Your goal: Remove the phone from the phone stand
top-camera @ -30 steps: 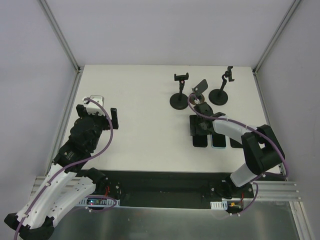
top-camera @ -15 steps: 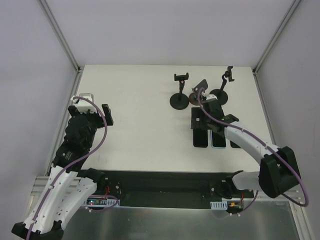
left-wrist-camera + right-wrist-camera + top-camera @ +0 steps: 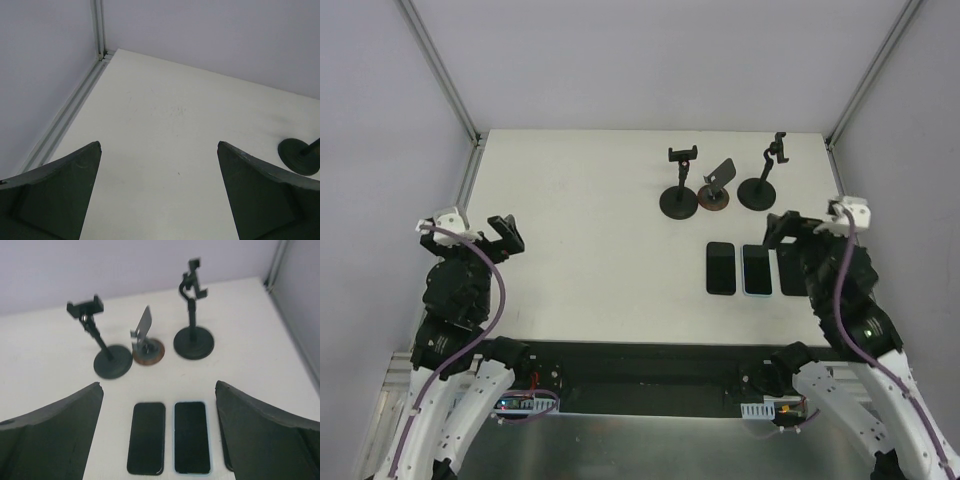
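Top external: 3 phones (image 3: 757, 269) lay flat, 6 o'clock of 3 empty phone stands (image 3: 713, 198). Left gripper (image 3: 159, 145), right gripper (image 3: 159, 385): fingers wide, held nothing. Judged: retreat high, clear of phones.

White arm links (image 3: 840, 392), black joints (image 3: 455, 285), purple cables (image 3: 500, 290), dark wedge-shaped claw fingers (image 3: 50, 200)

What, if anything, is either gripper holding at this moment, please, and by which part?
Nothing: the left gripper and the right gripper are both open and empty.
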`<state>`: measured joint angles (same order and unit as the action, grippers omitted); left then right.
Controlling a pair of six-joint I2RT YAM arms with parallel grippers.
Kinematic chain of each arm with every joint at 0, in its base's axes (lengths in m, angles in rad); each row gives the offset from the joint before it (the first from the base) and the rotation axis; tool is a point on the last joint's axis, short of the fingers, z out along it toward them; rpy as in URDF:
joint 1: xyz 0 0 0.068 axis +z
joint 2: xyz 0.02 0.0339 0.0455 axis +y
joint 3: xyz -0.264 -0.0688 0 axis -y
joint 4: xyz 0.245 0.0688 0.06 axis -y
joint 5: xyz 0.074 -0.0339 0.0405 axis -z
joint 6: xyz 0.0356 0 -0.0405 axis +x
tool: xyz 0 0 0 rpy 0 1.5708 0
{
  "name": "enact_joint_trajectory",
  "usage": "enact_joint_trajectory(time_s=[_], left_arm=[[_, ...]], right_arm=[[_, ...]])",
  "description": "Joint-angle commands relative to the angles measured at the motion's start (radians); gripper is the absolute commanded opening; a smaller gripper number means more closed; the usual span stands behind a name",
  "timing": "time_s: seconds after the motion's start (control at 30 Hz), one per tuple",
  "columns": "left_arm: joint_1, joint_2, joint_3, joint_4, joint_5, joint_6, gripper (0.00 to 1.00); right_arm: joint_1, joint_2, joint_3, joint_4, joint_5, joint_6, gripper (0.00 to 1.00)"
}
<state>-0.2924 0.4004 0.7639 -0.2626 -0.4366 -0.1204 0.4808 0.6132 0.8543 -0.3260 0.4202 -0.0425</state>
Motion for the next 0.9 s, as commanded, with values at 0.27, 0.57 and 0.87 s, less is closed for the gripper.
enact_joint_trajectory(time_s=[0.27,0.57,0.87], left_arm=[[0.015,-0.274,-0.104,0.148,-0.153,0.007,0.99],[0.021,-0.344,-0.169,0.223,-0.149,0.044,0.99],[0.055,-0.302,-0.173,0.223,-0.137,0.038,0.99]], right_arm=[[-0.004,-0.443,-0.181,0.086,0.345,-0.263,0.96],[-0.005,-0.489,-0.297,0.189,0.348,-0.269,0.96],[-0.014,-0.515,-0.351,0.255,0.336,-0.296,0.96]])
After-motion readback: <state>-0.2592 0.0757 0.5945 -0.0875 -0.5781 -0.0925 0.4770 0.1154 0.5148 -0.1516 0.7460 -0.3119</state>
